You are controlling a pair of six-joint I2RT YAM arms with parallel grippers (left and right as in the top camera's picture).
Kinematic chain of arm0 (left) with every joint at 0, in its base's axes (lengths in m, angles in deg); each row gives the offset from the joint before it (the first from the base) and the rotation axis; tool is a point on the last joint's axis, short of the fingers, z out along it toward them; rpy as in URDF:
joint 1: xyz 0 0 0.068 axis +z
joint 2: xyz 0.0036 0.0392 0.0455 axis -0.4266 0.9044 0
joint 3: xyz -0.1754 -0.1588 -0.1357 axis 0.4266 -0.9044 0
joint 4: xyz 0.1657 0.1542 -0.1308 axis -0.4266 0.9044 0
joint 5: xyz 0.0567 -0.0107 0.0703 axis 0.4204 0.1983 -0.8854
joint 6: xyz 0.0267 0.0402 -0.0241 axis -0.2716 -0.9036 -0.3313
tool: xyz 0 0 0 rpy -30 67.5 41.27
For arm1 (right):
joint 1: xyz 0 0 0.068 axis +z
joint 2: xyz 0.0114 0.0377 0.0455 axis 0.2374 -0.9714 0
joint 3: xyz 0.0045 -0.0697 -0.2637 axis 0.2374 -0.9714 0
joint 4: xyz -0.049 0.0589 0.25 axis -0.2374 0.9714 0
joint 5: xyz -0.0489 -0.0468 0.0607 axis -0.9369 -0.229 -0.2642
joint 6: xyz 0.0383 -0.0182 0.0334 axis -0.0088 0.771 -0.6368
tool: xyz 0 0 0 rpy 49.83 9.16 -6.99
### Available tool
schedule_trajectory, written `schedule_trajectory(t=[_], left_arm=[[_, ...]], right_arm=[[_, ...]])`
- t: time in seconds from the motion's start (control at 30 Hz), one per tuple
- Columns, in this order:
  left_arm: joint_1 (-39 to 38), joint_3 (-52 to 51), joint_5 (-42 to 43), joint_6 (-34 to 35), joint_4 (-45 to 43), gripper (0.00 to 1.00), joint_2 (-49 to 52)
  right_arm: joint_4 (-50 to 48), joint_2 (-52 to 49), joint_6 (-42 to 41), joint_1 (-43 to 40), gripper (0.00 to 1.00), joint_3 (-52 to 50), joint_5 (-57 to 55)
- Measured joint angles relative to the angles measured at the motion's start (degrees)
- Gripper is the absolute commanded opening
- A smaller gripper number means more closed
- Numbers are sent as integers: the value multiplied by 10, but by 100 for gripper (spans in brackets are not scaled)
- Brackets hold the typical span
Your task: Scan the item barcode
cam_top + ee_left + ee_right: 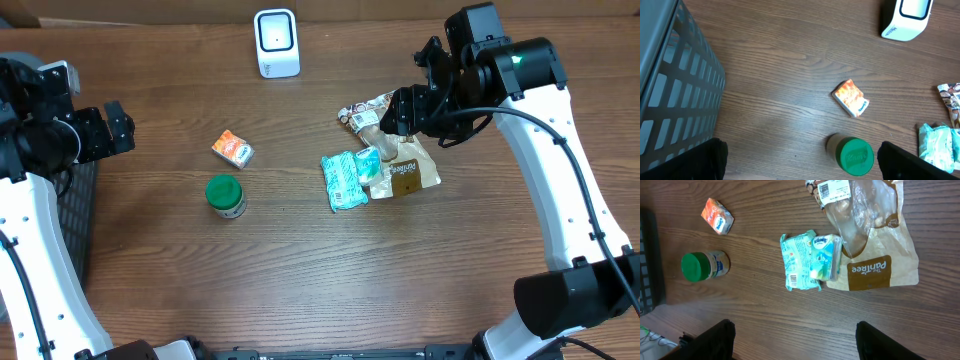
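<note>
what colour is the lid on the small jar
The jar's lid is green; the right wrist view shows it best.

Your 2 arms: white rounded links w/ black joints. R arm (540,150) shows a small green light (517,60) & a thin black cable (592,215) along it; L arm (35,220) seems to carry a similar cable.

Brown bag (880,275) reads "The Pantree" in white script. Tissue pack (824,255) w/ "Kleenex" logo. White barcode label (834,189) at the bag's top, digits too small to read. Scanner (905,17) has blue lettering low on its side, can't read. Orange box (717,216) print is illegible.
</note>
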Motion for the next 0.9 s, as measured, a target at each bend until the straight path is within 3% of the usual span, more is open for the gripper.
schedule_trajectory(t=[0.9], left_arm=[[0,0,0,0,0,100,0]], right_arm=[[-5,0,0,0,76,0,0]])
